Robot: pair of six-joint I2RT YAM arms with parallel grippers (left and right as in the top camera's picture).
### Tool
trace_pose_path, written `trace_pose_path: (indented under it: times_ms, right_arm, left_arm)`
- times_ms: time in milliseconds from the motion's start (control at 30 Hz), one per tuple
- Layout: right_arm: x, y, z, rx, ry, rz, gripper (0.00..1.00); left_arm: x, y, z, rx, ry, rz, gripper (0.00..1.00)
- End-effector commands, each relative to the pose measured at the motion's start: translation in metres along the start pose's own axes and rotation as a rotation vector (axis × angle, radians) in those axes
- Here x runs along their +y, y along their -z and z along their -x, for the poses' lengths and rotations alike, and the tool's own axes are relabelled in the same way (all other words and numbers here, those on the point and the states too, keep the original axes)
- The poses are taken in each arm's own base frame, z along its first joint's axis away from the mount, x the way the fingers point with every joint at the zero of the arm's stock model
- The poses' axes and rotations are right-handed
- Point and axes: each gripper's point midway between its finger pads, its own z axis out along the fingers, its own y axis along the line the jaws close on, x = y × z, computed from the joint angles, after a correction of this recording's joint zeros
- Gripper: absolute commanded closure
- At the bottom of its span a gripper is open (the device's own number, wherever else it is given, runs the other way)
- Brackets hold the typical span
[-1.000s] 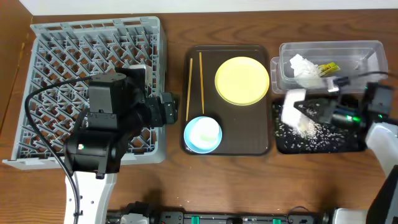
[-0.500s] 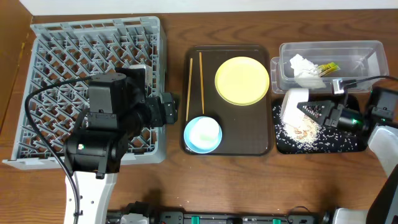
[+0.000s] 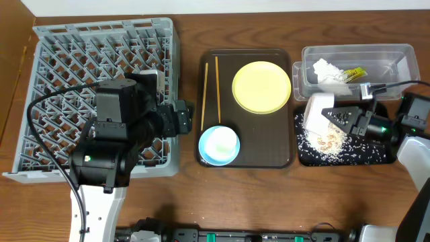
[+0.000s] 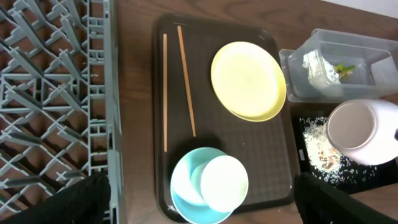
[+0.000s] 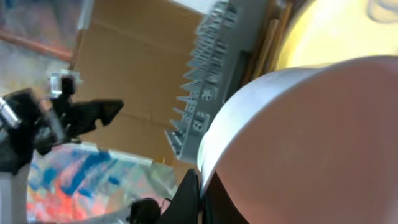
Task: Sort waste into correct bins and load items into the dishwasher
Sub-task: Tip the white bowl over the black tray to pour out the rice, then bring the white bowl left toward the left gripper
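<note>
Waste looks sorted: rice scraps [image 3: 329,142] in the black tray [image 3: 383,156], tissue [image 3: 328,70] and wrapper [image 3: 355,72] in the clear tub [image 3: 403,54]. My right jaws clamp the tipped white bowl [image 3: 317,114] above that tray; my left jaws gape, empty. Not yet in the dish rack [image 3: 67,54]: yellow plate [image 3: 261,87], blue bowl [image 3: 209,156], cup [image 4: 224,182], chopsticks [image 3: 209,94].

Wooden table [image 3: 188,202] — on it a grey dish rack [image 3: 67,60], brown tray [image 3: 269,144], clear tub [image 3: 396,62], black tray [image 3: 383,154].

Left claw [image 3: 183,118] points toward 3 o'clock, fingers spread; right claw [image 3: 334,119] points toward 9 o'clock, clamping a white bowl [image 3: 314,115].
</note>
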Motion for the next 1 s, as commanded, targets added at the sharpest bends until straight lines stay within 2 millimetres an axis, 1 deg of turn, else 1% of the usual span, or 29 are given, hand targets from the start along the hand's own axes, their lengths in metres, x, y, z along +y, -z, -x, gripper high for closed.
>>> trace_pose_path:
  times_ms: [0, 33, 67, 100, 133, 200, 233, 267, 333, 400, 433, 500, 533, 600, 700, 733, 767, 800, 833, 867, 900, 933, 967]
  right_arm:
    - [-0.004, -0.003, -0.001, 0.003, -0.011, -0.037, 0.99]
    - [-0.002, -0.004, -0.003, 0.010, -0.008, -0.026, 0.99]
    - [-0.006, -0.005, -0.005, 0.008, -0.050, -0.057, 0.99]
    - [-0.008, -0.007, -0.006, 0.013, -0.056, -0.078, 0.99]
    - [-0.006, -0.010, -0.008, 0.021, -0.045, -0.087, 0.99]
    - [0.004, -0.025, -0.015, 0.053, 0.032, -0.155, 0.99]
    - [0.005, -0.029, -0.018, 0.062, 0.051, -0.181, 0.99]
    - [0.011, -0.040, -0.026, 0.091, 0.110, -0.239, 0.99]
    - [0.015, -0.056, -0.040, 0.139, 0.220, -0.359, 0.99]
    - [0.008, -0.070, -0.054, 0.188, 0.366, -0.545, 0.99]
    - [0.005, -0.074, -0.059, 0.203, 0.417, -0.607, 0.99]
    - [-0.009, -0.087, -0.077, 0.249, 0.573, -0.800, 0.99]
    - [-0.014, -0.094, -0.085, 0.273, 0.637, -0.864, 0.99]
    - [-0.026, -0.113, -0.104, 0.332, 0.715, -0.907, 0.99]
    - [-0.039, -0.126, -0.115, 0.384, 0.714, -0.898, 0.98]
    - [-0.039, -0.129, -0.117, 0.400, 0.702, -0.884, 0.91]
    - [-0.030, -0.135, -0.122, 0.432, 0.676, -0.835, 0.62]
    - [-0.018, -0.140, -0.123, 0.449, 0.661, -0.791, 0.45]
    - [-0.007, -0.145, -0.123, 0.461, 0.649, -0.753, 0.38]
    - [0.010, -0.151, -0.122, 0.470, 0.641, -0.707, 0.36]
    - [0.033, -0.160, -0.119, 0.465, 0.608, -0.649, 0.34]
    - [0.049, -0.166, -0.118, 0.455, 0.576, -0.605, 0.35]
    - [0.061, -0.170, -0.116, 0.444, 0.556, -0.574, 0.35]
  left_arm:
    - [-0.003, 0.005, 0.006, -0.017, -0.008, -0.014, 0.05]
    - [-0.003, 0.005, 0.006, -0.017, -0.008, -0.014, 0.05]
    - [-0.003, 0.005, 0.006, -0.017, -0.008, -0.014, 0.05]
    - [-0.003, 0.005, 0.006, -0.017, -0.008, -0.014, 0.05]
    - [-0.003, 0.005, 0.006, -0.017, -0.008, -0.014, 0.05]
    - [-0.003, 0.005, 0.006, -0.017, -0.008, -0.014, 0.05]
    - [-0.003, 0.005, 0.006, -0.017, -0.008, -0.014, 0.05]
    - [-0.003, 0.005, 0.006, -0.017, -0.008, -0.014, 0.05]
    - [-0.003, 0.005, 0.006, -0.017, -0.008, -0.014, 0.05]
    - [-0.003, 0.005, 0.006, -0.017, -0.008, -0.014, 0.05]
    - [-0.003, 0.005, 0.006, -0.017, -0.008, -0.014, 0.05]
    - [-0.003, 0.005, 0.006, -0.017, -0.008, -0.014, 0.05]
    - [-0.003, 0.005, 0.006, -0.017, -0.008, -0.014, 0.05]
    - [-0.003, 0.005, 0.006, -0.017, -0.008, -0.014, 0.05]
    - [-0.003, 0.005, 0.006, -0.017, -0.008, -0.014, 0.05]
    - [-0.003, 0.005, 0.006, -0.017, -0.008, -0.014, 0.05]
    - [-0.004, 0.005, 0.006, -0.017, -0.008, -0.014, 0.05]
    - [-0.004, 0.005, 0.006, -0.018, -0.008, -0.015, 0.05]
    - [-0.004, 0.005, 0.006, -0.017, -0.008, -0.015, 0.05]
    - [-0.005, 0.005, 0.005, -0.016, -0.008, -0.020, 0.05]
    - [-0.007, 0.006, 0.004, -0.010, -0.007, -0.034, 0.05]
    - [-0.007, 0.006, 0.003, -0.009, -0.007, -0.035, 0.05]
    - [-0.007, 0.007, 0.003, -0.011, -0.008, -0.033, 0.05]
